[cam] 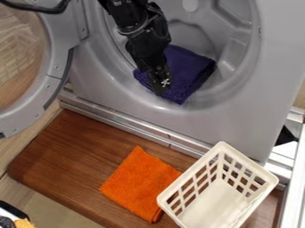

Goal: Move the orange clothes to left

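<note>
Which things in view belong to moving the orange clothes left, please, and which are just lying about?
For the job:
- orange cloth
- wooden board beneath it
- black gripper

Just about:
- purple cloth in the washing machine
- white basket

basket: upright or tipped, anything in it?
Upright and empty: the white basket stands with its open top facing up, and its bare floor shows through the opening.

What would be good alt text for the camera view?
An orange cloth lies on a wooden board, left of a white basket. Above, the robot's black claw is at a purple cloth in an open washing machine.
</note>
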Robot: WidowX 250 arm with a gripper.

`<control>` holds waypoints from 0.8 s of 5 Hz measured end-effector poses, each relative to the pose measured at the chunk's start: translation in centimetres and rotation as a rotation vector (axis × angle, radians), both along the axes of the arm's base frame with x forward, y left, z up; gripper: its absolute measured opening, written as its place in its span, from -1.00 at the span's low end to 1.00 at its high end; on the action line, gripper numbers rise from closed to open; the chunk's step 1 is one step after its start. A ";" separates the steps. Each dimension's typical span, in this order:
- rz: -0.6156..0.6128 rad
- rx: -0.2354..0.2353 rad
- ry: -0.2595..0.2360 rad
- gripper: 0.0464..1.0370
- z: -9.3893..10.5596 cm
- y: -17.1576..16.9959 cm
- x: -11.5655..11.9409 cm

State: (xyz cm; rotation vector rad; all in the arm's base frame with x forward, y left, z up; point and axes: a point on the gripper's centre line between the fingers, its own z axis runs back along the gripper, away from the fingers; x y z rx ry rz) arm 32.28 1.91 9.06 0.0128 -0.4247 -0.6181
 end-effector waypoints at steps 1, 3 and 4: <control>0.001 -0.007 0.031 0.93 -0.9 -0.1 -0.3; 0.020 -0.037 0.068 0.93 -2.8 -0.3 -2.0; 0.034 -0.037 0.094 0.93 -3.7 -0.3 -3.0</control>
